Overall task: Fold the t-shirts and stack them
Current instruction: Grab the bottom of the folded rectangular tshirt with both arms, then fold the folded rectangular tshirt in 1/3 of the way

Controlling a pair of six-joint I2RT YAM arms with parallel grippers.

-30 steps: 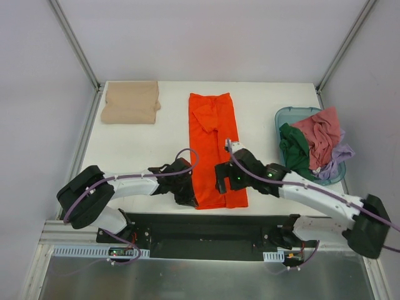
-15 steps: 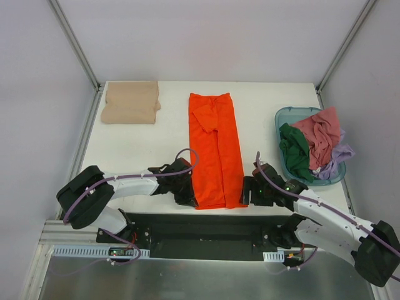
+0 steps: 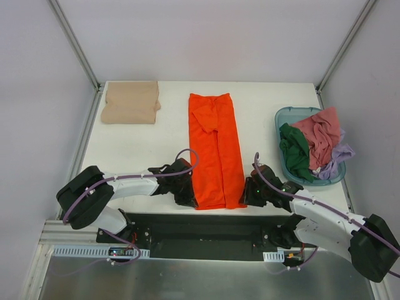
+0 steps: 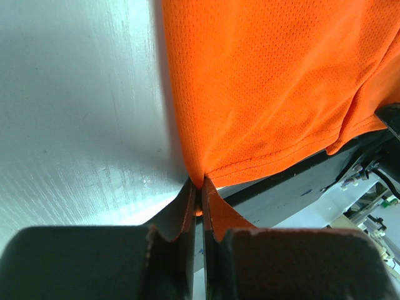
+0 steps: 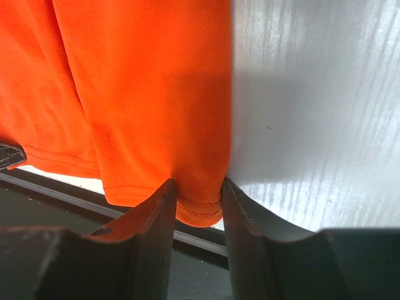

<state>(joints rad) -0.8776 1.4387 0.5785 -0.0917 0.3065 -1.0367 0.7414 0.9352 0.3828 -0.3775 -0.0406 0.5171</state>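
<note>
A bright orange t-shirt (image 3: 215, 150), folded into a long strip, lies down the middle of the white table. My left gripper (image 3: 190, 199) is shut on its near left hem corner (image 4: 199, 180), the cloth pinched flat between the fingers. At the near right corner sits my right gripper (image 3: 245, 195), still open, its jaws a finger's width apart. The orange hem corner (image 5: 200, 203) lies between them and touches both fingers (image 5: 156, 212). A folded tan-beige t-shirt (image 3: 131, 102) rests at the far left.
A teal tub (image 3: 284, 115) at the right edge holds pink (image 3: 320, 134), dark green (image 3: 294, 153) and lilac (image 3: 340, 156) garments, heaped over its rim. The black mounting rail (image 3: 206, 228) runs just below the table's near edge, under the shirt's hem.
My right gripper has come down from above the shirt to its near right corner, and its jaws have narrowed around the hem. The left gripper and the shirt have stayed put.
</note>
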